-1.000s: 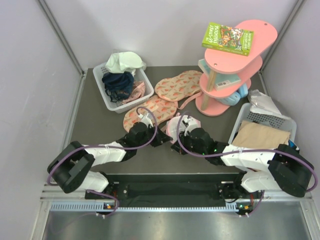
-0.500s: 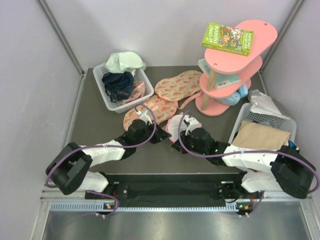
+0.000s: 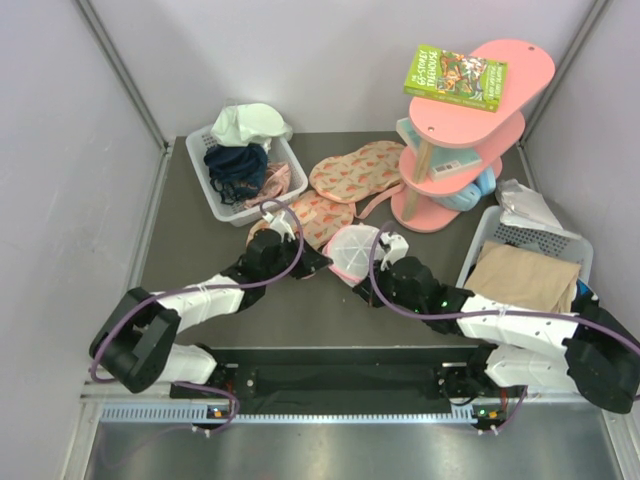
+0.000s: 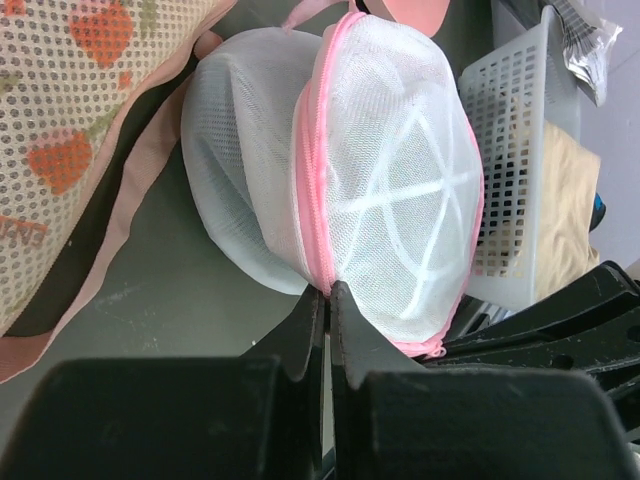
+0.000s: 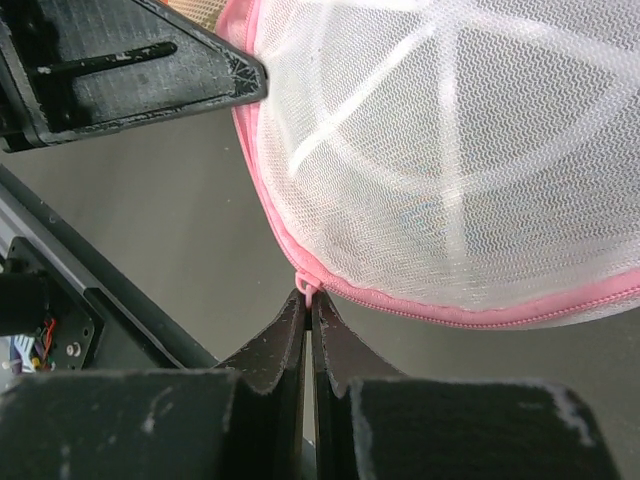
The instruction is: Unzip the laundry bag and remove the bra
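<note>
One round white mesh laundry bag with pink zip trim (image 3: 352, 252) is sitting near the middle of the dark grey desk (image 3: 200, 270), tilted up on its edge between two claws. The left claw (image 4: 328, 298) is pinching the pink trim at the bag's lower rim, fingers closed together. The right claw (image 5: 308, 298) is closed on the small pink zip pull (image 5: 306, 287) hanging under the trim. The zip lengths in view are showing shut. The bag's contents cannot be told through the mesh.

Two flat pink fruit-print fabric pieces (image 3: 355, 168) (image 3: 310, 215) are lying just behind the bag. Two white plastic baskets are standing on the desk: one far left (image 3: 205, 172) holding bundled cloth, one at the right (image 3: 520, 236) holding tan fabric. One pink three-tier shelf (image 3: 470, 130) is carrying one green book (image 3: 455, 77)
</note>
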{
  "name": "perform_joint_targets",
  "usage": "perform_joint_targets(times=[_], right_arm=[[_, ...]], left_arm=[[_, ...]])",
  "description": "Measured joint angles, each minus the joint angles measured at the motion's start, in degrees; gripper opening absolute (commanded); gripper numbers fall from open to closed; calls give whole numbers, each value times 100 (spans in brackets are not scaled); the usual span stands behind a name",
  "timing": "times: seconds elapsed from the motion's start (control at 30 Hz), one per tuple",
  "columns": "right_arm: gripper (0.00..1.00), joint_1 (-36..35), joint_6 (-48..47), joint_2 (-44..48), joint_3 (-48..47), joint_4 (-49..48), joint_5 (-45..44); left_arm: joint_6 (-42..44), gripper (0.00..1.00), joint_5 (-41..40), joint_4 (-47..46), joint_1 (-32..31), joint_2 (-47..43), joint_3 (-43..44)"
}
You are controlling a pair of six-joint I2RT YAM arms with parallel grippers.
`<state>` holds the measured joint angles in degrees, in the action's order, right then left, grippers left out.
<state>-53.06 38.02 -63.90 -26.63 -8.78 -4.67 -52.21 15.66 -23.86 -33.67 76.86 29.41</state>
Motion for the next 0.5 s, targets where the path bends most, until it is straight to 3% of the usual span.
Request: perform_joint_targets(times=[0.07,0.2,0.33,0.5], right_arm=[[0,0,-11,4,0,17,-2],[0,0,-37,-7,0,20,39],[0,4,-44,-229,0,-166,227],[0,0,-44,-603,-15,-382,511]], left_arm=[[26,6,15,46,0,-39,20],[24,41,48,76,4,-122,22],[-116,49,146,-22,24,-160,-17],[-348,50,232,-201,-11,-170,-260]])
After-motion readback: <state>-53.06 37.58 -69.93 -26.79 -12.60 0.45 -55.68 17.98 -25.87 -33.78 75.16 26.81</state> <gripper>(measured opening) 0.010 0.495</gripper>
